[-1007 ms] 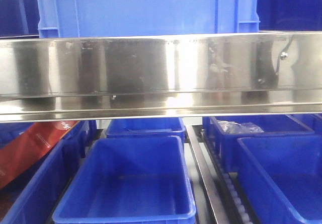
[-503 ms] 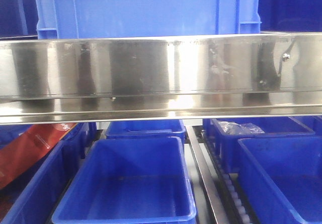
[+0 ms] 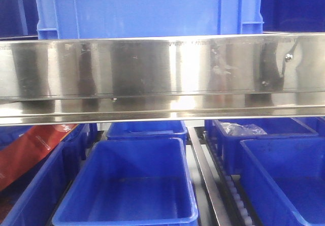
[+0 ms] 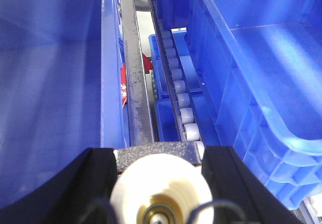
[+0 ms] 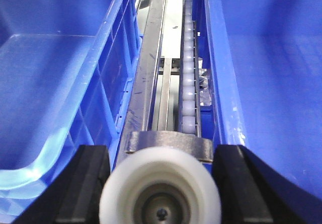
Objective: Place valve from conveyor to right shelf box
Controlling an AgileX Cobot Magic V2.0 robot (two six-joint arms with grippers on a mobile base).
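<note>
The steel shelf beam (image 3: 162, 73) blocks the middle of the front view. In the left wrist view a white disc (image 4: 160, 183) fills the gap between the black fingers, and in the right wrist view a second white disc (image 5: 160, 183) does the same. So we cannot tell how wide the left end effector (image 4: 158, 151) or the right end effector (image 5: 162, 148) stands, nor whether either disc is the valve. Each end effector hangs over a roller track (image 5: 187, 83). Below the beam we count at least five blue bins (image 3: 132, 195). Above it sits one blue crate (image 3: 147, 7).
</note>
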